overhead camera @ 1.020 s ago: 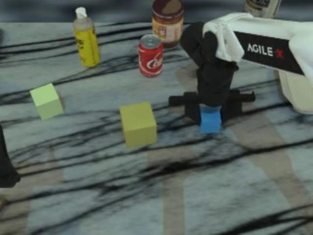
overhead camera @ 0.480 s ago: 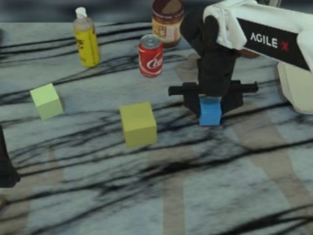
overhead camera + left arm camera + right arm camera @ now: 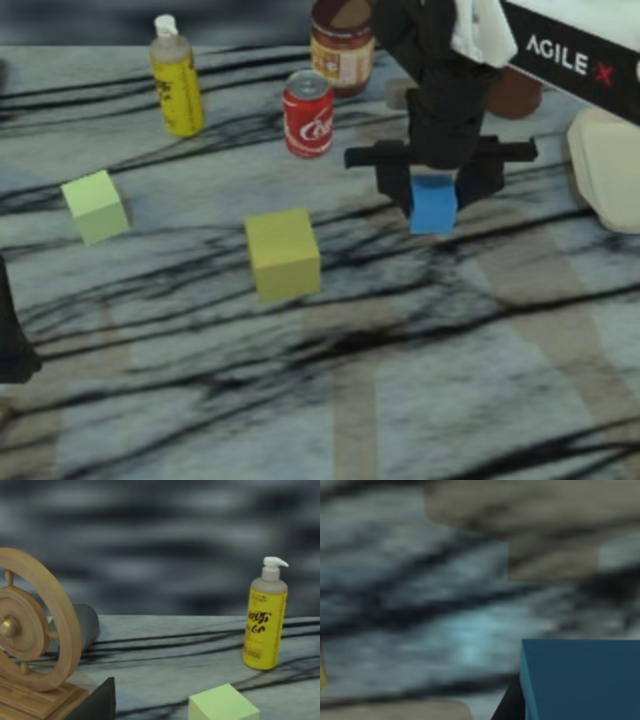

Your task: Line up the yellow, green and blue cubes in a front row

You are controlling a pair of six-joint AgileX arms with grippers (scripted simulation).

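Observation:
My right gripper (image 3: 433,195) is shut on the small bright blue cube (image 3: 433,208) and holds it off the table, right of centre. In the right wrist view the blue cube (image 3: 580,680) fills the lower corner, with a dark finger (image 3: 511,706) against its side. The large mustard yellow cube (image 3: 284,252) rests on the table at the centre, left of the held cube. The pale lime green cube (image 3: 95,206) sits far left; it also shows in the left wrist view as the green cube (image 3: 222,706). My left arm (image 3: 12,340) is parked at the left edge.
Along the back stand a yellow bottle with a white cap (image 3: 177,85), a red cola can (image 3: 308,113), a brown-lidded jar (image 3: 342,45) and a brown round object (image 3: 515,92). A cream container (image 3: 605,170) sits at the right edge. A wooden wheel ornament (image 3: 30,630) stands near my left arm.
My right gripper has risen with the blue cube in it and shifted toward the back of the table. The yellow and green cubes and my left arm have not moved.

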